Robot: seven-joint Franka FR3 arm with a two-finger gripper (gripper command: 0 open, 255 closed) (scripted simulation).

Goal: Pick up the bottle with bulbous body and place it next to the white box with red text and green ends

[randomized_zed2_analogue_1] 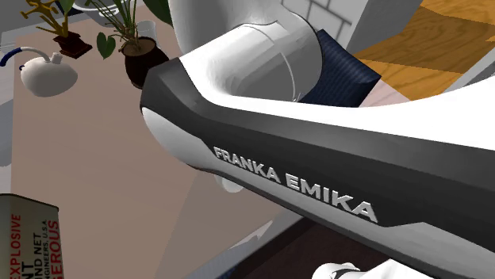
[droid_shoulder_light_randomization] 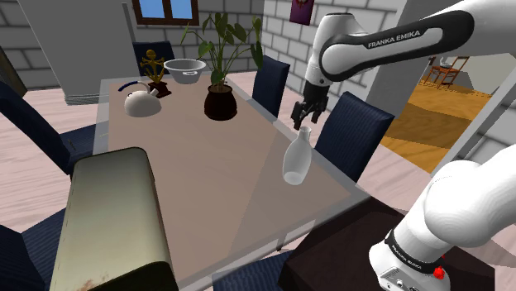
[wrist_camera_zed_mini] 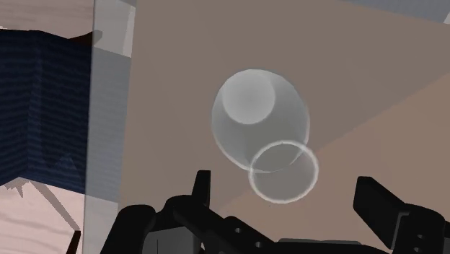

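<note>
Bottle (droid_shoulder_light_randomization: 297,159) stands upright on the table (droid_shoulder_light_randomization: 207,174), close to the edge at the shoulder view's right; you can see its body is translucent and rounded. Your gripper (droid_shoulder_light_randomization: 302,122) hangs right over its neck with the fingers (wrist_camera_zed_mini: 201,189) spread wide. In the wrist view the bottle's mouth sits between them, touched by neither, so you hold nothing. You'll find the box (droid_shoulder_light_randomization: 112,219) at the near left of the table, well apart from the bottle. A kettle (droid_shoulder_light_randomization: 142,102) and a plant (droid_shoulder_light_randomization: 221,87) stand at the far end.
</note>
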